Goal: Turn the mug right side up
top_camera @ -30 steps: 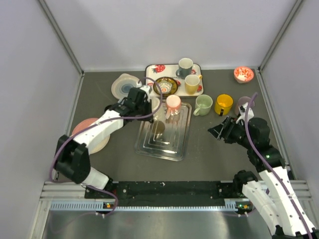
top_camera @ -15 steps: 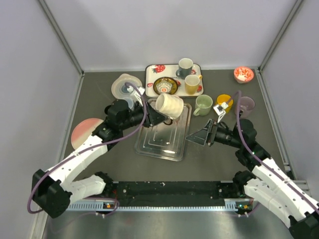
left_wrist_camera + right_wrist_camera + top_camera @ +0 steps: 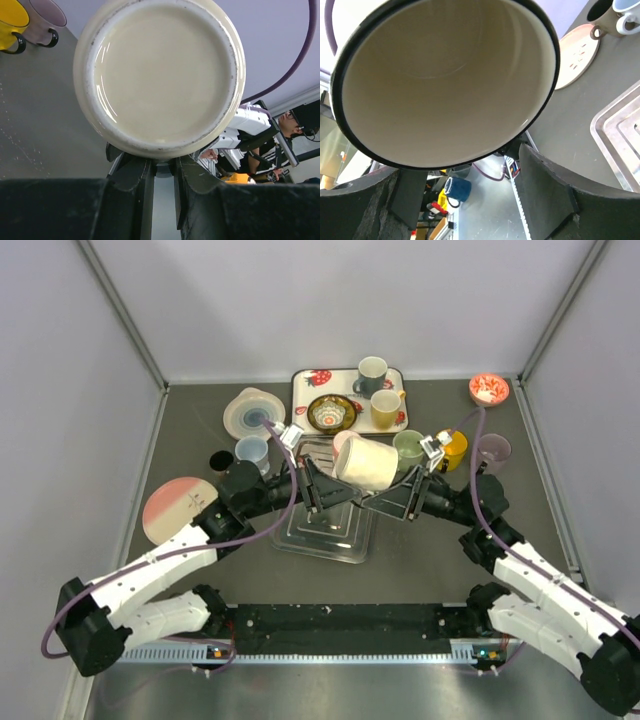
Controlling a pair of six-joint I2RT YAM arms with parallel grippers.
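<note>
A rectangular white tray with strawberry prints at the upper centre of the top view carries a grey-blue mug, a tan mug and a dark patterned bowl. To the right of it on the table stand a pale green mug, a yellow mug and a purple mug. A small red bowl further up holds something white. The large cream ceramic mug lies on its side in the air at mid-frame, above the shiny metal tray. Its base faces the left wrist camera and its mouth faces the right one, showing only glazed cream wall inside. The left gripper has its fingers drawn narrow against the mug's lower edge, gripping it there; the part they pinch is hidden. The right gripper is spread wide, one finger at each side below the rim, and I cannot tell if they touch.
</note>
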